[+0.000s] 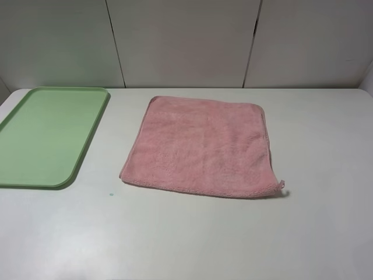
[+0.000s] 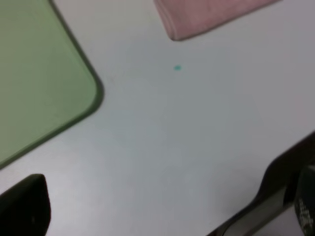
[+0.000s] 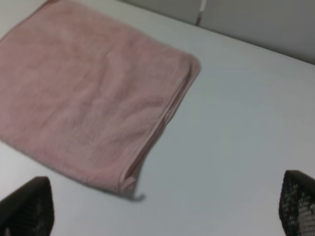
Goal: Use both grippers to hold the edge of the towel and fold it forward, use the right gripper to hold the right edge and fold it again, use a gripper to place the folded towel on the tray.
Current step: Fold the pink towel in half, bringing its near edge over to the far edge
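Exterior high view shows the towel [image 1: 201,146] spread flat and unfolded beside the tray [image 1: 52,137], not touching it, while left gripper [image 2: 152,201] and right gripper [image 3: 162,204] gape wide and empty, every fold yet to do.

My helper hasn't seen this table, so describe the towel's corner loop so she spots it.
On the white table, right of the green tray, lies a pink towel. The loop sticks out from its near right corner, the only corner with one.
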You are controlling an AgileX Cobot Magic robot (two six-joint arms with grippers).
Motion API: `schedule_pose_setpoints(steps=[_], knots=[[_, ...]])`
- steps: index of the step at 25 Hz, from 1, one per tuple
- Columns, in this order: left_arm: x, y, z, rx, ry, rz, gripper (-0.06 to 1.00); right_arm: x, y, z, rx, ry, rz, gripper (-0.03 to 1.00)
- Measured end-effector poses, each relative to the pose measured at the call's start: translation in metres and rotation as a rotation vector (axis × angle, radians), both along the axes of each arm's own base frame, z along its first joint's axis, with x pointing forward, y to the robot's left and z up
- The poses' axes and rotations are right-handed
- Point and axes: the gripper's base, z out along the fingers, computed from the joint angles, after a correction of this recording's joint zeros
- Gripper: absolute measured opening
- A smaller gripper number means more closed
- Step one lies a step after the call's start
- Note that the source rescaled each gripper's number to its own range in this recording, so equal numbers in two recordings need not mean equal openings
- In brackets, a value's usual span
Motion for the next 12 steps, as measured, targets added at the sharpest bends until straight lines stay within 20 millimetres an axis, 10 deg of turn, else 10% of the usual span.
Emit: schedule_pose_setpoints(steps=[12], knots=[[0.036,-0.021,0.006,0.222,0.033,-0.238,0.99,0.054,0.024,-0.016,-0.287,0.168,0.231,1.0]])
